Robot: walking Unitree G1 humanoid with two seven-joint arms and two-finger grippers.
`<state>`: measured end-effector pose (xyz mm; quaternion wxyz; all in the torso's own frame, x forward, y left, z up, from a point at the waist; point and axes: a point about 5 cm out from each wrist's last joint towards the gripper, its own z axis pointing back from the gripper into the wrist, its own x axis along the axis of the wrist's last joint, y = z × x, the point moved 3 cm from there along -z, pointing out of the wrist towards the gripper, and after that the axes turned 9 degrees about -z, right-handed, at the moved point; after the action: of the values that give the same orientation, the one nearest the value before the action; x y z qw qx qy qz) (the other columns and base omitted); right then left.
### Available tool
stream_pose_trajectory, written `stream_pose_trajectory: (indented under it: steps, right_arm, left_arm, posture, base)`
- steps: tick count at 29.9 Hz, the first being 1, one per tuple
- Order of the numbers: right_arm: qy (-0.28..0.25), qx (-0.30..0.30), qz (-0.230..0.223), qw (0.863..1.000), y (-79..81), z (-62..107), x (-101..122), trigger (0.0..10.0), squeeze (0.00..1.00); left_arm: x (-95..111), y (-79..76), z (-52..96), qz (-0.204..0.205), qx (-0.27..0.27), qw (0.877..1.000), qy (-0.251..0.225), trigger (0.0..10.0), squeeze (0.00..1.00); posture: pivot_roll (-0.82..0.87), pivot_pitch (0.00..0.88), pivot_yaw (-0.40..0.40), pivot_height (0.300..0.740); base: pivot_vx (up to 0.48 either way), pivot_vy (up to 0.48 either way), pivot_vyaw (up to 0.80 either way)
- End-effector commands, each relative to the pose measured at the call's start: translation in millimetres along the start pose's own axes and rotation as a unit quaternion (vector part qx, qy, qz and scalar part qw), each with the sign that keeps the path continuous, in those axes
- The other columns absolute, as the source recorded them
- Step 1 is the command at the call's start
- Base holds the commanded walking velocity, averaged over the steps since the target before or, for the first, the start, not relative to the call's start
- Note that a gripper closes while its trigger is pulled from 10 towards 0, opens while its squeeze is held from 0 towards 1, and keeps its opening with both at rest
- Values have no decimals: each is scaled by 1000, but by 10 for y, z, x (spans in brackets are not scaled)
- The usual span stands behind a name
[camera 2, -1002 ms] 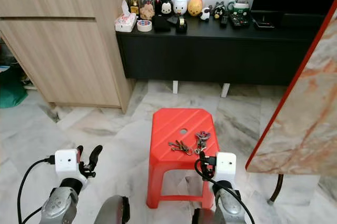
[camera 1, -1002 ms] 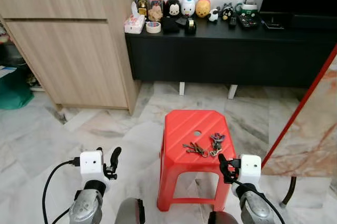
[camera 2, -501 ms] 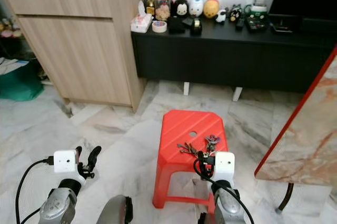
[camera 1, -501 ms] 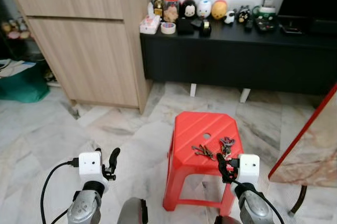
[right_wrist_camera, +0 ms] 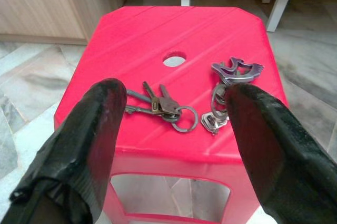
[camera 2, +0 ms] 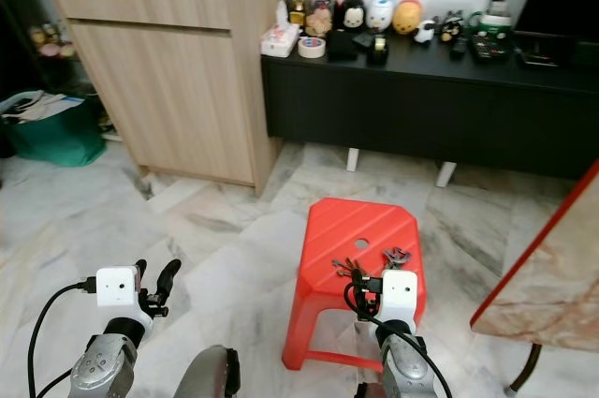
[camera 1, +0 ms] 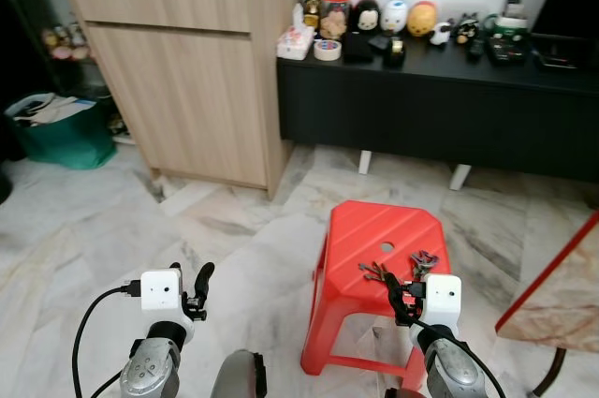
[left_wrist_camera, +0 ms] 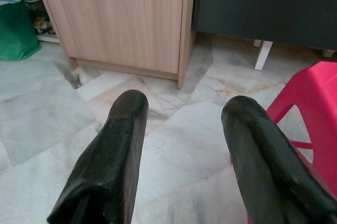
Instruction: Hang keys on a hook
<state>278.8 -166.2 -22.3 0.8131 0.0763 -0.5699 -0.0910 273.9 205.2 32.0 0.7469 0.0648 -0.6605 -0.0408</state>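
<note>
My head camera has swung left, sliding the red stool lower right. Keys lie centre-frame (untouched); my right gripper gapes empty—I'd lower squarely.

no readable text, labels or numbers on anything in view

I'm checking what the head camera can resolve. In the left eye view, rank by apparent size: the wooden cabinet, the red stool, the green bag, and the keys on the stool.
1. wooden cabinet
2. red stool, though it stands nearer the camera
3. green bag
4. keys
</note>
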Motion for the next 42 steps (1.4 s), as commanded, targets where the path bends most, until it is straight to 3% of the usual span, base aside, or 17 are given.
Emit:
stream_pose_trajectory:
  steps: [1,25,42]
  right_arm:
    - [2,-5,-6,1000,-5,0,-14,10000,0]
    - [2,-7,-11,1000,0,-1,-23,10000,0]
    - [6,-5,3,1000,15,-5,-35,10000,0]
  left_arm:
    - [9,18,2,-6,-3,1000,0,10000,0]
    - [11,23,5,-4,-4,1000,-1,10000,0]
    - [14,-3,7,-3,-10,1000,-2,10000,0]
  posture:
    - [23,3,-8,618]
    - [24,7,-5,618]
    - [24,9,-5,618]
  base:
    - [0,0,0]
    - [60,0,146]
    - [264,0,157]
